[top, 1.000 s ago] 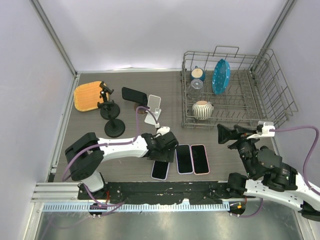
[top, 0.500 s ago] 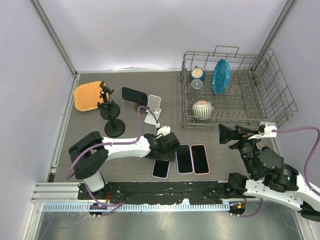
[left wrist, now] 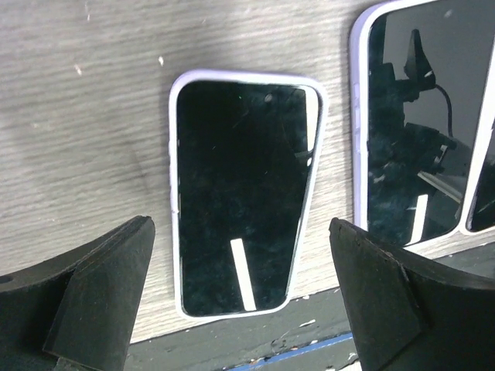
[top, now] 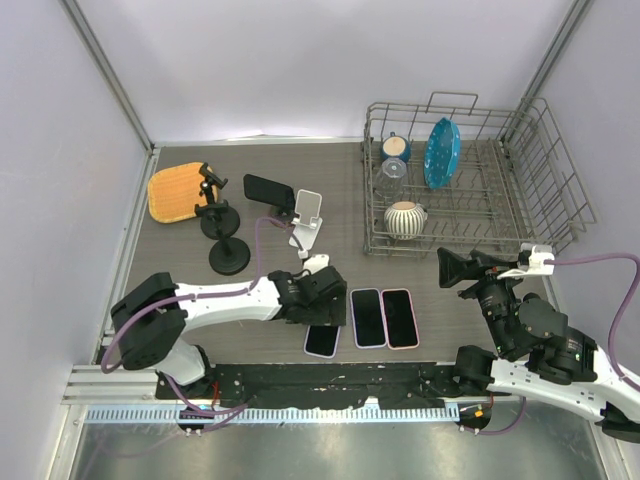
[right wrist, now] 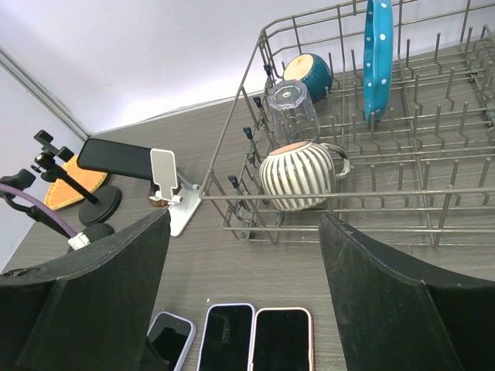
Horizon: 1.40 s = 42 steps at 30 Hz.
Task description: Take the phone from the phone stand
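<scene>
My left gripper (top: 322, 322) is open and empty, just above a lavender-cased phone (top: 321, 341) lying flat near the table's front edge. In the left wrist view that phone (left wrist: 244, 185) lies face up between my spread fingers (left wrist: 100, 286), untouched. Two more phones, lavender (top: 367, 318) and pink (top: 400, 317), lie flat beside it. The white phone stand (top: 306, 222) stands empty. A black phone (top: 268, 189) sits tilted on a stand behind it, also in the right wrist view (right wrist: 116, 158). My right gripper (right wrist: 244, 294) is open and empty, held in the air at the right.
A wire dish rack (top: 545, 190) at the back right holds a striped mug (top: 405, 218), a glass, a blue cup and a blue plate (top: 441, 152). Two black round-based stands (top: 229, 255) and a wooden board (top: 175, 192) are at the back left.
My left arm has drawn back to the left and toward the near edge, and its gripper shifted slightly left. The phones and the right arm have not moved.
</scene>
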Motion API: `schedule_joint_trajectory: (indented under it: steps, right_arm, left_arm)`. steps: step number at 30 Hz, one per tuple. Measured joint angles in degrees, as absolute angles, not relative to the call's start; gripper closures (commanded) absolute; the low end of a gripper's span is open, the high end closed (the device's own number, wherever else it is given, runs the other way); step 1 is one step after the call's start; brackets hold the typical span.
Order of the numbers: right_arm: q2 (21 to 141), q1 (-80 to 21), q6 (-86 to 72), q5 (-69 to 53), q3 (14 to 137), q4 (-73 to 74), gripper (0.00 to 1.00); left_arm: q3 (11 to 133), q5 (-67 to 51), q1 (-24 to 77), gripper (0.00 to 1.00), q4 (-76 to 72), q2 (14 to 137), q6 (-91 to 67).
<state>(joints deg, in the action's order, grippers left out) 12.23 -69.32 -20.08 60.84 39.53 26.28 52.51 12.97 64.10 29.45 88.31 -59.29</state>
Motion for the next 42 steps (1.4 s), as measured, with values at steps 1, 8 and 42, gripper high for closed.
schedule_joint_trajectory:
  steps: [1,8,42]
  right_arm:
    - [12.23,-69.34,-20.1,60.84,39.53,26.28,0.17]
    - [12.23,-69.41,-20.1,60.86,39.53,26.28,0.17]
    - [10.37,-70.04,-20.8,61.43,39.51,27.07,0.17]
  left_arm:
    - [51.88,12.6,64.1,0.0,29.52,87.85,-59.64]
    - [47.13,8.08,64.12,0.02,29.45,85.8,-61.65]
    - [53.25,-0.91,62.15,0.07,22.04,93.19,-60.8]
